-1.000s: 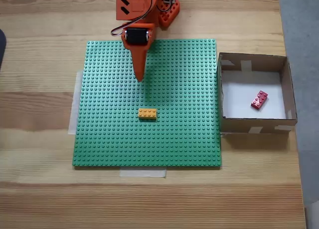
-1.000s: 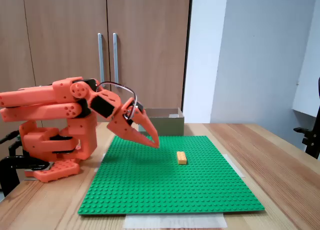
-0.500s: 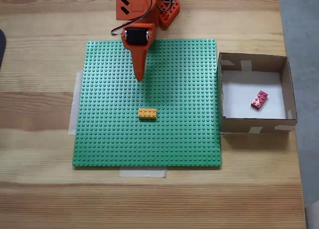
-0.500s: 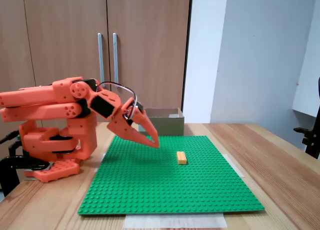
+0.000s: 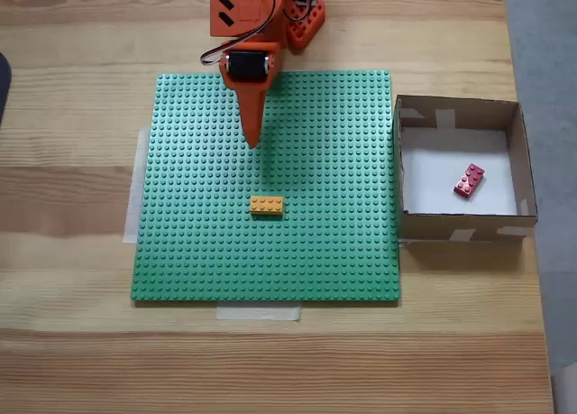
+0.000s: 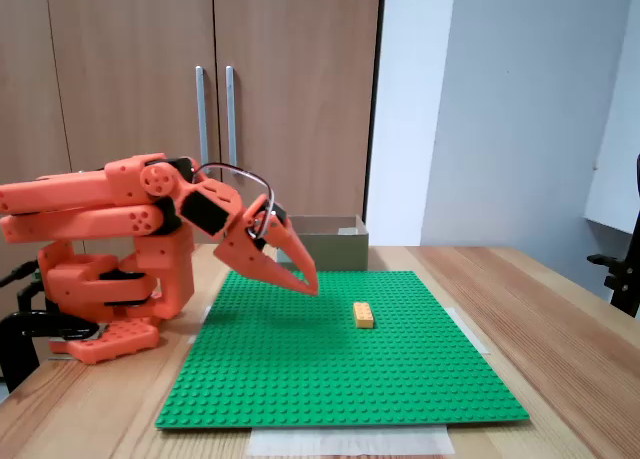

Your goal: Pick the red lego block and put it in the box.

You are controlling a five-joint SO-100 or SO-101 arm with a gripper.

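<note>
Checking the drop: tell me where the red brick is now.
In the top-down fixed view the red brick lies inside the cardboard box, right of the green baseplate, toward the box's right wall.

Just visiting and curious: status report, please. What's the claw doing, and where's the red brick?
Gripper shut, empty, above green baseplate. Red lego block lying inside the box. Orange-yellow brick on baseplate, not in the way.
</note>
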